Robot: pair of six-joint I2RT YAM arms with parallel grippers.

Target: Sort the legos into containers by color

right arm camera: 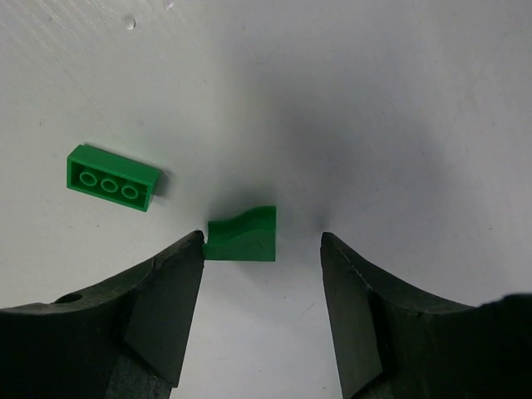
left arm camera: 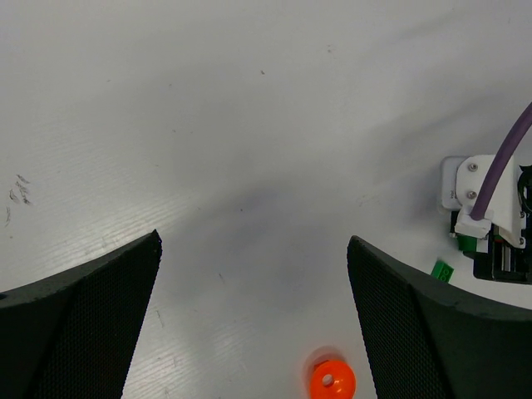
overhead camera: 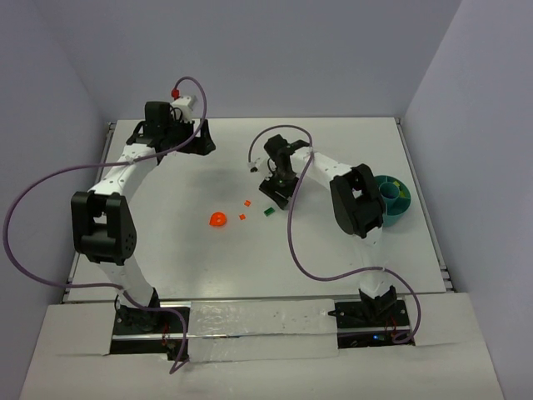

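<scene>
our right gripper (right arm camera: 262,239), jaws spread, flanks a green curved piece (right arm camera: 243,234); beside it a three-stud green brick (right arm camera: 111,178) lies crosswise, slightly tilted.

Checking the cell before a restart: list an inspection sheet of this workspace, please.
Surface: white table, faint scuffs.
Job's things: green three-stud brick, green curved piece, orange round piece loose on it; teal bowl near right edge.
Clutter: nothing seen.
Claws: left claw open, empty; right claw open around the curved piece.
Cables: purple cables looping off both arms.
Surroundings: plain pale walls.
</scene>
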